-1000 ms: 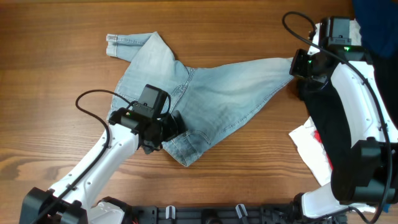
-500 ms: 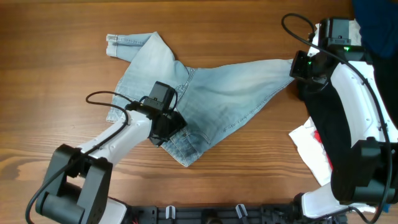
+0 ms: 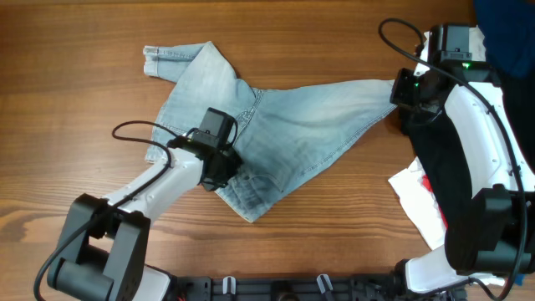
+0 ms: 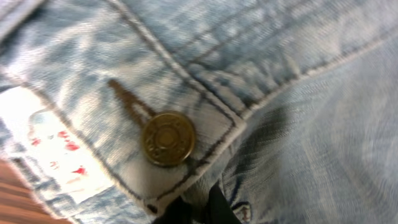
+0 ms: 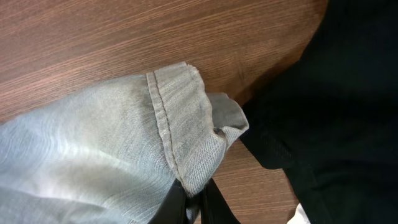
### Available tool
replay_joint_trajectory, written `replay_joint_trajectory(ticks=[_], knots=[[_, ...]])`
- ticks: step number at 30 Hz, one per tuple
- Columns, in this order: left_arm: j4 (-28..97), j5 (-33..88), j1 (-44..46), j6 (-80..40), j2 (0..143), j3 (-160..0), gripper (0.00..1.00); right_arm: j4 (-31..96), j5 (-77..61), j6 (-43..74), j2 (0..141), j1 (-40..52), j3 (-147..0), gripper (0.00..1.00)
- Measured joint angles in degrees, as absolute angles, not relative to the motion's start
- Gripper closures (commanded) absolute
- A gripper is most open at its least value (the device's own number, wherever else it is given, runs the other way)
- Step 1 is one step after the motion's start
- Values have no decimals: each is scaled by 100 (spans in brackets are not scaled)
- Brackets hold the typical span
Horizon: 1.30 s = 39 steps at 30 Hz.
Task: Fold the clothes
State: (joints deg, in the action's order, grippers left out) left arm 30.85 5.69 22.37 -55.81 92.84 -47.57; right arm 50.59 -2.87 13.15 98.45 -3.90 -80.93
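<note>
At left jaws, shorts [image 3: 288, 125] waistband [image 4: 93, 106]; at right jaws, leg cuff [image 5: 180, 118].

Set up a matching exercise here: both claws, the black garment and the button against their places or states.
Things: 1 left claw; 2 right claw; 3 black garment; 4 brass button.
States: A sewn on the denim shorts; B shut on the hemmed cuff; C shut on denim beside the button; D lying beside the cuff.
Pairs: 1-C, 2-B, 3-D, 4-A.
</note>
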Motion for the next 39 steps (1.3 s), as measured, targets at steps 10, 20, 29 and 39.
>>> replay_joint_trajectory(ticks=[10, 20, 29, 39], knots=[[2458, 255, 261, -4541, 8698, -4762, 87, 5256, -397, 1313, 9845, -298, -8093, 96], [3649, 1076, 36, -4075, 8698, -4786, 29, 5363, -333, 1313, 9845, -320, -8086, 96], [5680, 2486, 515, -3835, 8698, -4764, 29, 5365, -329, 1310, 9845, -320, -8082, 96], [5380, 2272, 1555, -4414, 8698, -4670, 28, 5380, -314, 1271, 9845, -320, -8082, 96]])
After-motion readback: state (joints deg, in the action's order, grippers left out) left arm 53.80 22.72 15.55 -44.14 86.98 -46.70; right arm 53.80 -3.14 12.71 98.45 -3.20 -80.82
